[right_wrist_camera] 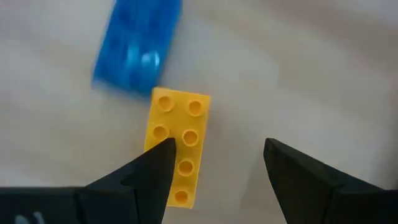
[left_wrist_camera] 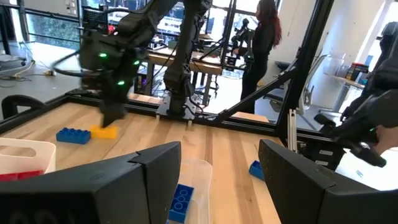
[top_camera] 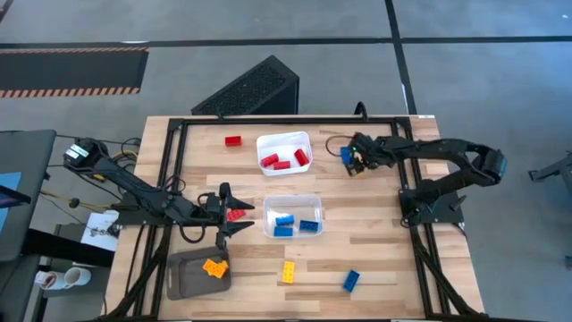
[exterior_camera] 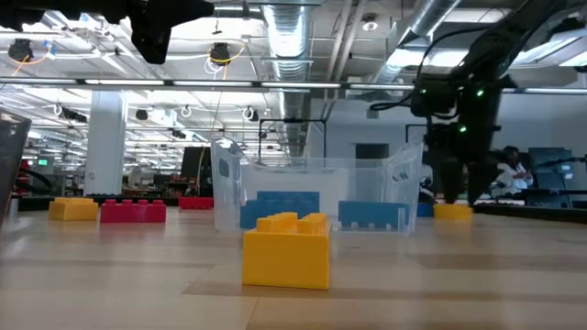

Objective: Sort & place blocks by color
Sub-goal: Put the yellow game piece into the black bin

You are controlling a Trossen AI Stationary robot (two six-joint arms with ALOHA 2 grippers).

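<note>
Hovering over the table's far right, the right gripper (right_wrist_camera: 214,163) stood spread and empty. Yellow block (right_wrist_camera: 176,144) lay under its one fingertip, apparently off-centre, long axis along the fingers. Left gripper (top_camera: 234,213), spread, waited mid-left.

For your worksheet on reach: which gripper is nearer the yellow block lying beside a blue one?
Right. The right gripper hovers open directly over that yellow block; the left gripper is across the table.

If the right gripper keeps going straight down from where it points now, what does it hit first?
Probably the yellow block: the open right gripper hangs above it, one finger over its edge. Height is unclear.
</note>
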